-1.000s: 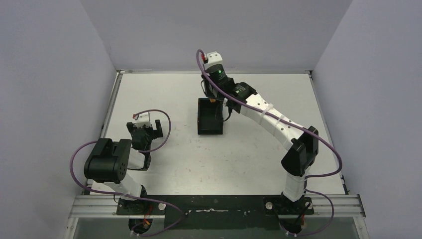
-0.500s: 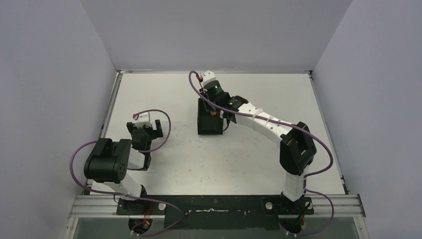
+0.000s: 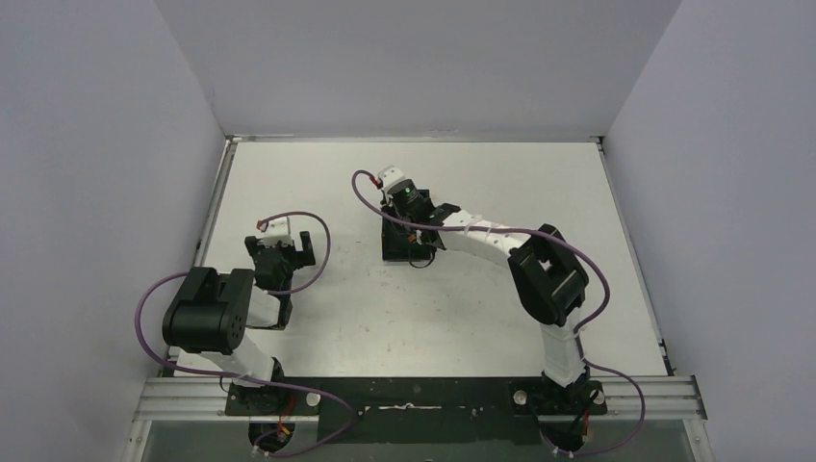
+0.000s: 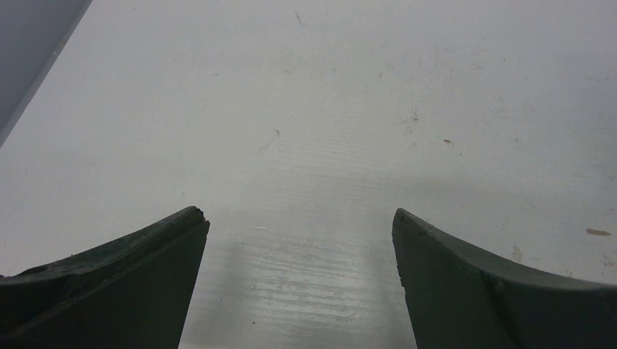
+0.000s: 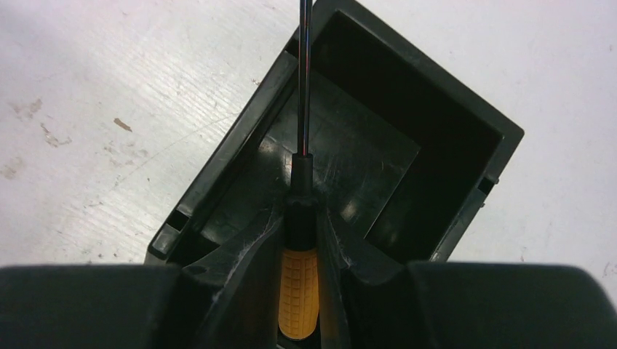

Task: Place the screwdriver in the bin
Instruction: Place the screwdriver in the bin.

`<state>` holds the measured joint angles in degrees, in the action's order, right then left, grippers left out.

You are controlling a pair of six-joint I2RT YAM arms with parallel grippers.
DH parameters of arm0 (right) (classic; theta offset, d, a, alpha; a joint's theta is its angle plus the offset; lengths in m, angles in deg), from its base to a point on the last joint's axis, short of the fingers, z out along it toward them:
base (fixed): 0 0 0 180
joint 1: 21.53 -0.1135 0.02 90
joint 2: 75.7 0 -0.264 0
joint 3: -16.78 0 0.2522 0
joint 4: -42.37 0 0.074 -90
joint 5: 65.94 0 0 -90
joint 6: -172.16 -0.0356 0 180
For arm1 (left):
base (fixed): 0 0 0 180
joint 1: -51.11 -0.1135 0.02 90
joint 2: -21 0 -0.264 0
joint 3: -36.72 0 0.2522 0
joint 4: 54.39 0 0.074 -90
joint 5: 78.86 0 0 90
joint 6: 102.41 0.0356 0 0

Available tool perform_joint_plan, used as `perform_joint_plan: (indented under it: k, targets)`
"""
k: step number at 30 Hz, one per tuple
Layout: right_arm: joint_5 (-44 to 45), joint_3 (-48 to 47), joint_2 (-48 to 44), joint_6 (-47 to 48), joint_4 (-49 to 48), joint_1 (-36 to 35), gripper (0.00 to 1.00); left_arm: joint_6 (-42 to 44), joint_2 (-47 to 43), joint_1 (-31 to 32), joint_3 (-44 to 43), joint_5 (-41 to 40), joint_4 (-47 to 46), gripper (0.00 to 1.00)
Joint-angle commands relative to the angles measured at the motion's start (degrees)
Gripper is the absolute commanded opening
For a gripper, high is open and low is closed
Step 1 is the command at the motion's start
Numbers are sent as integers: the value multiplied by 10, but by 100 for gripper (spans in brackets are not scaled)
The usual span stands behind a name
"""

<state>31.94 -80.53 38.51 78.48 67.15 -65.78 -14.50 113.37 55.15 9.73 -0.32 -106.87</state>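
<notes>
My right gripper (image 5: 300, 218) is clamped on the long orange-handled screwdriver (image 5: 299, 294) over the low black plastic bin (image 5: 364, 167); left gripper (image 4: 300, 218) gapes wide

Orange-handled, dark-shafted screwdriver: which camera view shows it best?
Right wrist view: the orange-handled screwdriver fills it, handle pinched in the right claw, shaft over the black plastic bin. Top view: lost under the right arm. Left wrist: absent.

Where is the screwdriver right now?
In the right wrist view, the screwdriver is clamped by its orange handle in the right pincer. Its shaft points out over the bin, close to the wall at image left.
</notes>
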Motion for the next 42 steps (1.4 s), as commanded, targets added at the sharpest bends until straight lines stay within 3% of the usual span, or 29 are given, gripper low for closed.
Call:
perform_joint_plan:
  k: [1,7,16,25,42]
  targets:
    - [-3,8,4,21,-52,4,0,4,0,1,-14,7,-31,97]
    - [11,14,18,24,-49,6,0,4,-1,1,-14,7,-30,97]
    - [25,44,1,9,-64,10,8,4,-1,1,-14,7,-30,97]
    - [24,35,-20,7,-57,11,41,4,0,1,-14,7,-31,97]
    - [33,-10,-94,-14,-16,11,43,4,-1,1,-14,7,-30,97]
